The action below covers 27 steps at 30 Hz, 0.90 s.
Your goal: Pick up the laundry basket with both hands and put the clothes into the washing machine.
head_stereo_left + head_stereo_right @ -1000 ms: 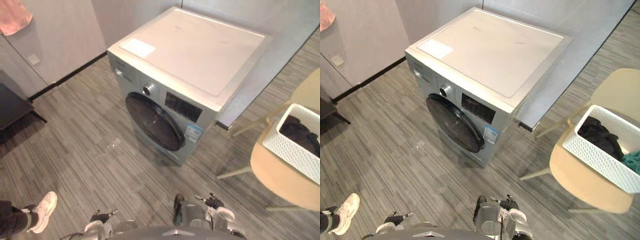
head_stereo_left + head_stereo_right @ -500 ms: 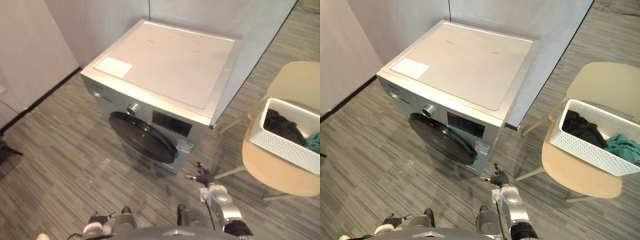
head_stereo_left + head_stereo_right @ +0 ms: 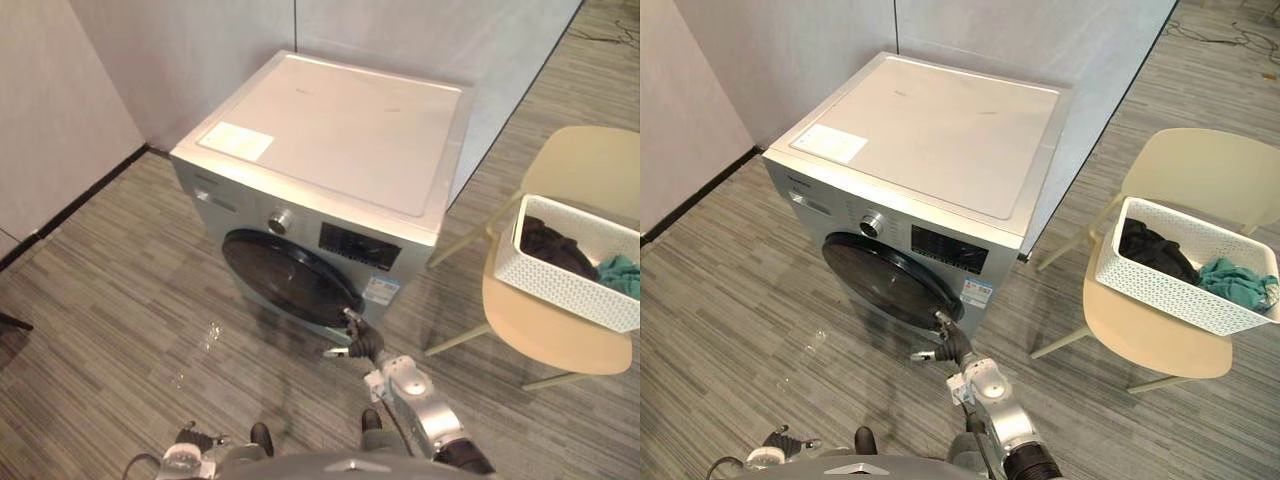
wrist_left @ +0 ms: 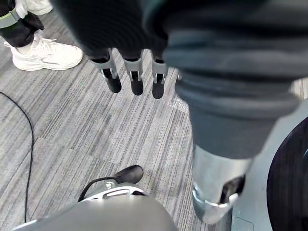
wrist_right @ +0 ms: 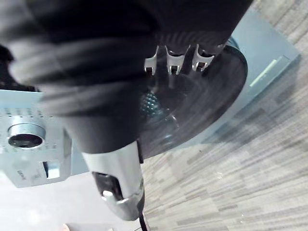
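early stage: basket (image 3: 562, 288) with clothes (image 3: 552, 243) sits on chair (image 3: 555, 338), right of frame, not yet lifted. washer (image 3: 335, 140) door (image 3: 288, 278) shut, centre. right hand (image 3: 364, 343), fingers straight, empty, near door's lower rim; left hand (image 4: 136, 77) relaxed, empty, over floor (image 3: 110, 300).

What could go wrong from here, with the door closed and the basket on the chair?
The right robot hand is open by the shut door; its fingers may slip off the smooth rim. The laundry basket sits on a chair with a teal cloth at its rim; an uneven lift might spill it. A person's shoe near the left robot hand risks contact.
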Tool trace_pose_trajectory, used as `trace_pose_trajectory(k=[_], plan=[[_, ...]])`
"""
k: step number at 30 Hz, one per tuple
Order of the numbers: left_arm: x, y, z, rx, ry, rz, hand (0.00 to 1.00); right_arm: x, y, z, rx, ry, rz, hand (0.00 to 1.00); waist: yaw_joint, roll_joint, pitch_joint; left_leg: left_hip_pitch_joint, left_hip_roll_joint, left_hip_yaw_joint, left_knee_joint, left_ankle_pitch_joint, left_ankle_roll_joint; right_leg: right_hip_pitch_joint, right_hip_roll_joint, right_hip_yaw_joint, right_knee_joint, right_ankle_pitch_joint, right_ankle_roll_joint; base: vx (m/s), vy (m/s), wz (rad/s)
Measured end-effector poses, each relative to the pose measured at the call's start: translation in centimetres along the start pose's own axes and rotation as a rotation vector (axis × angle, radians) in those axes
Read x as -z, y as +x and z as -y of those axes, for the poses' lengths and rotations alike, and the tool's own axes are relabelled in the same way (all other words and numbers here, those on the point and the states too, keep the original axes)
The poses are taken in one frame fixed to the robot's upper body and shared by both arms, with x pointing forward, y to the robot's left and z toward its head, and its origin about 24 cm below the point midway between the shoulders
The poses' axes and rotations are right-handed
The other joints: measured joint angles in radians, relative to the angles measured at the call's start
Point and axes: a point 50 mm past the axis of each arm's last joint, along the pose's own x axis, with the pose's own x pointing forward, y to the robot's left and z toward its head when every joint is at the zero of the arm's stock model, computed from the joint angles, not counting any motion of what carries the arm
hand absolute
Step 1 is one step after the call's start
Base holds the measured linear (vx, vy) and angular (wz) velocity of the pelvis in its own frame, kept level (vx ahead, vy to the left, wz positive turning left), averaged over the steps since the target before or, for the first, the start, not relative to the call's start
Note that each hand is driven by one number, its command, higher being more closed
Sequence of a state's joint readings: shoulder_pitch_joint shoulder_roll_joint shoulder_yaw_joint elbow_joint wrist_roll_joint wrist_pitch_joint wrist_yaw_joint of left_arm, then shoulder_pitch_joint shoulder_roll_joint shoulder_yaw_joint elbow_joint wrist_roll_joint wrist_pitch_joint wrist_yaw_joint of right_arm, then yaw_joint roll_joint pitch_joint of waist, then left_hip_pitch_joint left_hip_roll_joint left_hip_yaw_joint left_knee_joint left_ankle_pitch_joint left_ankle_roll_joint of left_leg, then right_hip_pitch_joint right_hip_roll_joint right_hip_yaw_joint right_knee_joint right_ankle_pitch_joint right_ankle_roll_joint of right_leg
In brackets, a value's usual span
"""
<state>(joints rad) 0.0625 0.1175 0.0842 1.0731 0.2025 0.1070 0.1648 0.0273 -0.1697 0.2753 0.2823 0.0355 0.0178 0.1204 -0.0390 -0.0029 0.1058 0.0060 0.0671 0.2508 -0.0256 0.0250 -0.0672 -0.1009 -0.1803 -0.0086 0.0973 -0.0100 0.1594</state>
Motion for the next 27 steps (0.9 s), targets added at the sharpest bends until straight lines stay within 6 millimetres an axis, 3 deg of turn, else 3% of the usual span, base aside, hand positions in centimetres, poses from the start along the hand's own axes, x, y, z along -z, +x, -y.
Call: trace_pose_trajectory(k=[6, 10, 14, 19, 21, 23, 27], plan=[[0.0, 0.0, 0.0, -0.003, 0.013, -0.003, 0.0, -2.2, 1.1, 1.3, 0.05, -0.051, 0.064, 0.0, 0.007, -0.002, 0.0, -0.006, 0.001, -0.003, -0.037, 0.027, 0.0, -0.001, 0.006, -0.005, -0.032, 0.027, 0.0, -0.01, -0.006, 0.01], [-0.8, 0.1, 0.1, -0.003, 0.047, 0.021, 0.0, -5.6, 2.2, 3.6, 0.155, -0.091, 0.162, 0.0, 0.017, -0.001, 0.008, -0.017, -0.002, -0.013, -0.051, 0.04, 0.004, -0.003, 0.005, -0.012, -0.046, 0.038, 0.003, -0.01, -0.006, 0.07], [-1.7, 0.1, 0.2, -0.001, 0.064, 0.047, 0.0, -7.5, 2.9, 4.7, 0.188, -0.124, 0.208, 0.0, 0.019, 0.008, 0.042, -0.031, -0.005, -0.031, -0.051, 0.047, 0.003, -0.007, 0.003, -0.033, -0.046, 0.039, 0.002, 0.0, -0.002, 0.14], [-3.5, 0.1, 0.6, -0.001, 0.069, 0.1, 0.0, -8.8, 4.7, 5.5, 0.19, -0.159, 0.189, 0.0, 0.032, 0.042, 0.098, -0.067, -0.008, -0.039, -0.051, 0.063, 0.007, -0.039, 0.002, -0.036, -0.043, 0.048, 0.002, -0.01, 0.0, 0.04], [-5.0, 0.0, 1.0, 0.006, 0.063, 0.147, 0.0, -9.9, 5.7, 7.0, 0.24, -0.163, 0.175, 0.0, 0.026, 0.07, 0.147, -0.094, -0.012, -0.064, -0.051, 0.079, 0.01, -0.049, -0.004, -0.061, -0.043, 0.055, 0.004, -0.04, 0.007, 0.27], [-5.4, 0.0, 1.1, 0.009, 0.051, 0.165, 0.0, -10.3, 5.9, 7.6, 0.267, -0.156, 0.175, 0.0, 0.028, 0.08, 0.155, -0.121, -0.012, -0.068, -0.051, 0.087, 0.011, -0.077, -0.004, -0.062, -0.041, 0.061, 0.003, -0.05, 0.018, 0.13], [-7.5, -0.5, 2.4, 0.037, 0.028, 0.237, 0.0, -11.6, 7.1, 9.5, 0.329, -0.136, 0.138, 0.0, 0.033, 0.138, 0.207, -0.152, -0.02, -0.091, -0.051, 0.111, 0.02, -0.094, -0.015, -0.086, -0.035, 0.07, 0.003, -0.08, 0.034, 0.2]])
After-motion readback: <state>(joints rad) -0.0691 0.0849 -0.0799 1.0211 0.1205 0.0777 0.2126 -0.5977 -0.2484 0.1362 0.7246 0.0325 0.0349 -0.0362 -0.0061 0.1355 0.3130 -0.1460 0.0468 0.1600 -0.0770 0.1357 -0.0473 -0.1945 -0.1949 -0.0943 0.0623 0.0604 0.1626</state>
